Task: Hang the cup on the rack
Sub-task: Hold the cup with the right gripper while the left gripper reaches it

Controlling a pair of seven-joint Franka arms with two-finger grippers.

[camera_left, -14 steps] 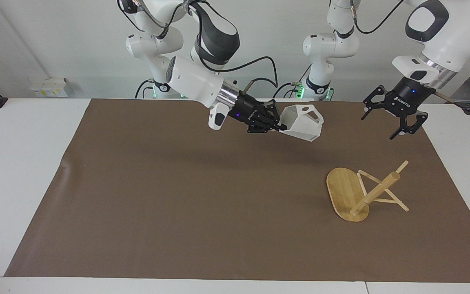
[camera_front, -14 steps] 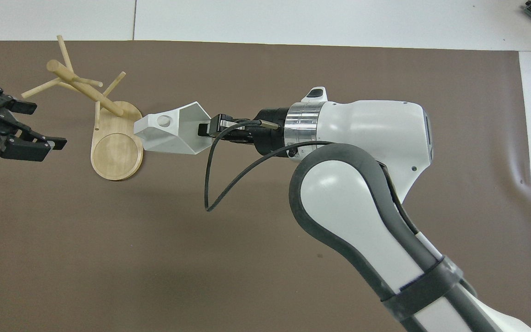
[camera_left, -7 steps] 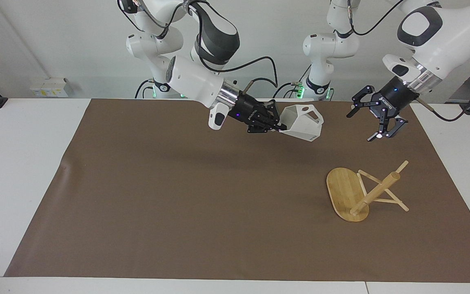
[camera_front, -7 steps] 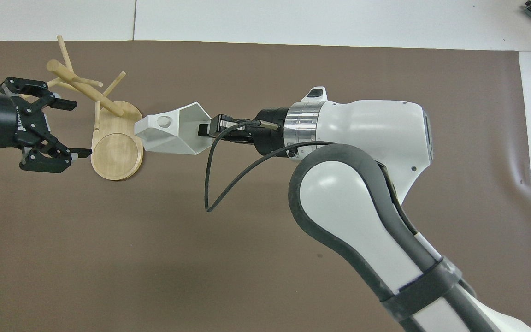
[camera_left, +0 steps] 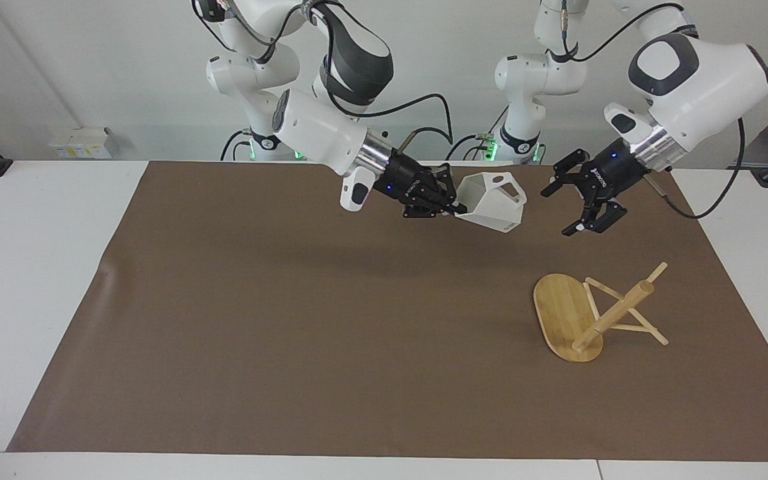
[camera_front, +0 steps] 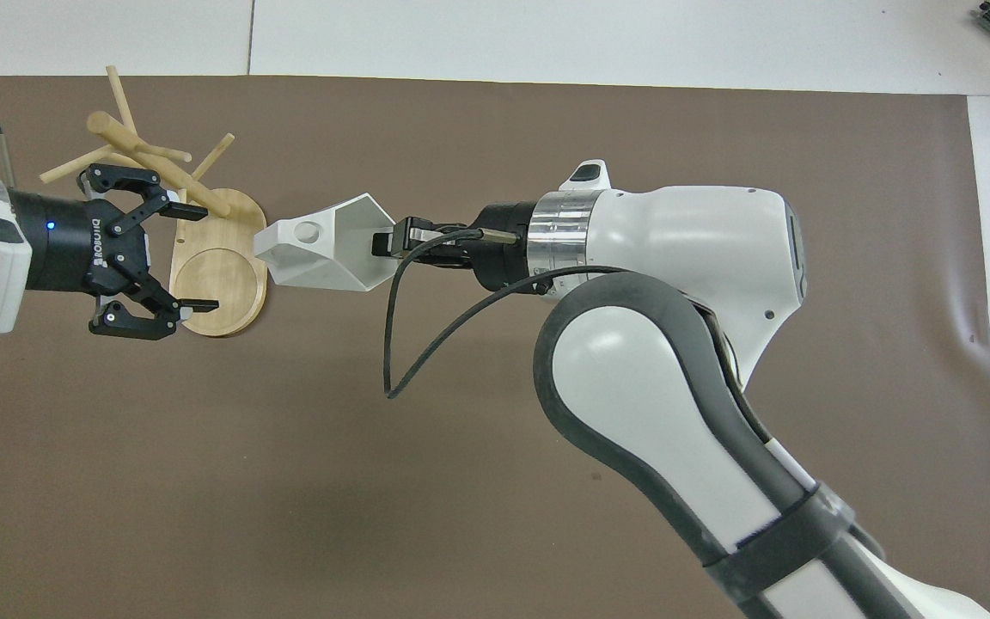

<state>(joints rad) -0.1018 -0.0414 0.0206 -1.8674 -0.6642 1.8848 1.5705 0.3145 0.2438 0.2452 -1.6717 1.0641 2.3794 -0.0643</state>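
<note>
white matte cup [camera_left: 492, 200], light bamboo rack [camera_left: 591, 319] showing pale wood grain, plain brown mat [camera_left: 291, 320] covering white table [camera_left: 24, 267], black grippers [camera_front: 155, 256] glowing blue dots, white arms [camera_front: 684, 249] wearing dark grey bands

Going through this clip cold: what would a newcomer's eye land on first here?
First, the white faceted cup held in the air over the brown mat, pinched at its rim by the right claw. Next, the bamboo rack standing upright, base flat on the mat, toward the left arm's end of the table. The left claw hangs open in the air beside the cup, touching nothing.
</note>
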